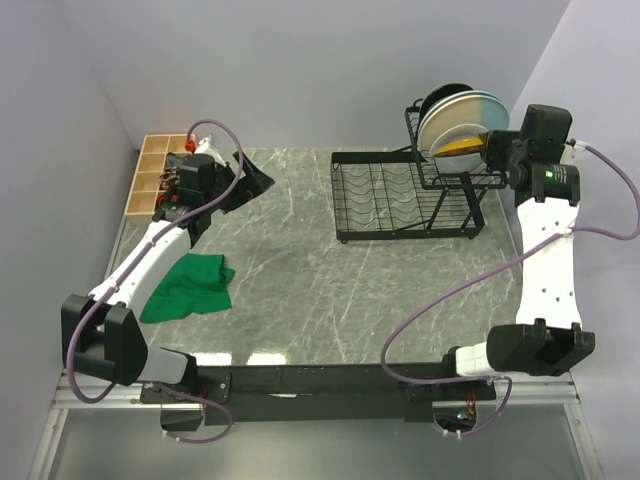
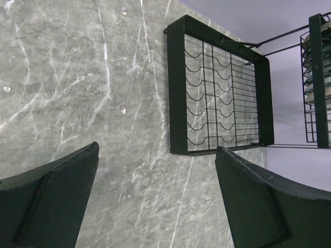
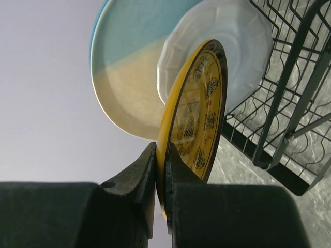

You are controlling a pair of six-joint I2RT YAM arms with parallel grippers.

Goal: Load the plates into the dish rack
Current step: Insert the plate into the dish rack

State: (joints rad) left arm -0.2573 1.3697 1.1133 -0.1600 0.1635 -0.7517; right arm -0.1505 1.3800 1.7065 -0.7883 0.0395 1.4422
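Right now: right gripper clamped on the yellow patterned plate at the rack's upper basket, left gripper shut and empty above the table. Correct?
One error: the left gripper is open, not shut; the left wrist view shows its fingers spread wide, empty, above the table. The right gripper is clamped on the yellow patterned plate at the upper basket.

Table (image 1: 330, 290): looked like grey marble w/ white veins, smooth, slight sheen.
Dish rack (image 2: 177, 88): was metal wire, black coating, semi-matt.
Yellow plate (image 3: 199, 103): had glossy glaze, dark printed pattern.
Cream-and-blue plate (image 3: 124, 67): was smooth, satin glaze.
White plate (image 3: 232, 46): looked glossy.
Cloth (image 1: 190, 285): was green fabric, creased, matt.
Box (image 1: 150, 165): was pale bare wood.
Left gripper fingers (image 2: 57, 201): looked black plastic, matt, scuffed.
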